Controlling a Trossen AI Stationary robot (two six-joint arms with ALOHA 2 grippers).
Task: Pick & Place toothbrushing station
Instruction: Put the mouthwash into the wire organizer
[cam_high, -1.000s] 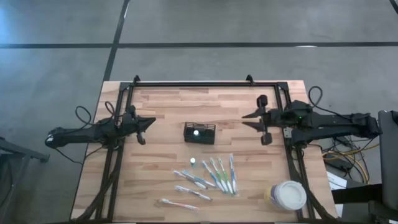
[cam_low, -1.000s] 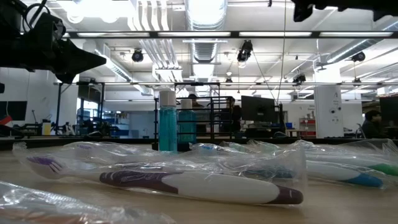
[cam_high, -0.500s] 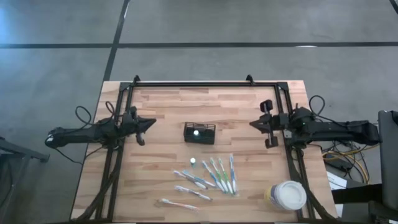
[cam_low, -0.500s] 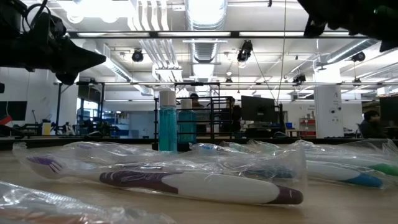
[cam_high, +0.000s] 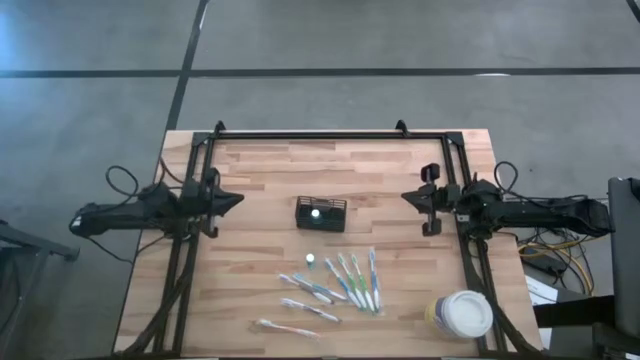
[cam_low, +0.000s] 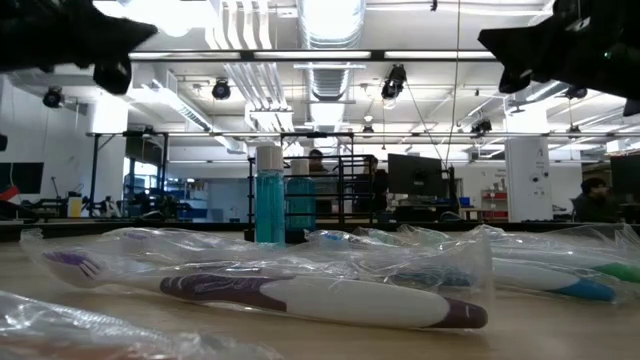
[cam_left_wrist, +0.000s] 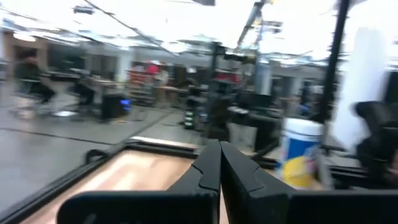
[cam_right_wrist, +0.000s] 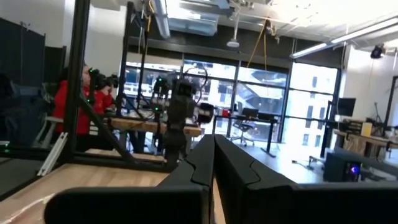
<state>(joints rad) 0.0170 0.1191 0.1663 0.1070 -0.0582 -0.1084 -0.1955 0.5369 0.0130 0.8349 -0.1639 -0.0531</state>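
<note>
The caddy sits near the middle of the tabletop, standing upright with its open top facing up. Seen from above, its long axis runs across the tabletop from the left arm's side to the right arm's side. Something pale shows inside it, too small to identify.

Several wrapped toothbrushes lie loose on the tabletop closer to the front edge, well apart from the caddy, most with their long axes running roughly front to back and a few angled. A round white tub stands at the front right corner. None of the toothbrushes is in the caddy, so the work looks barely begun or not started; nearly everything is left to do.

The left gripper hovers at the left edge of the tabletop, clenched on nothing, its fingers pressed together in the wrist view. The right gripper hovers at the right edge, likewise clenched and empty. Both point inward toward the caddy, each well apart from it
</note>
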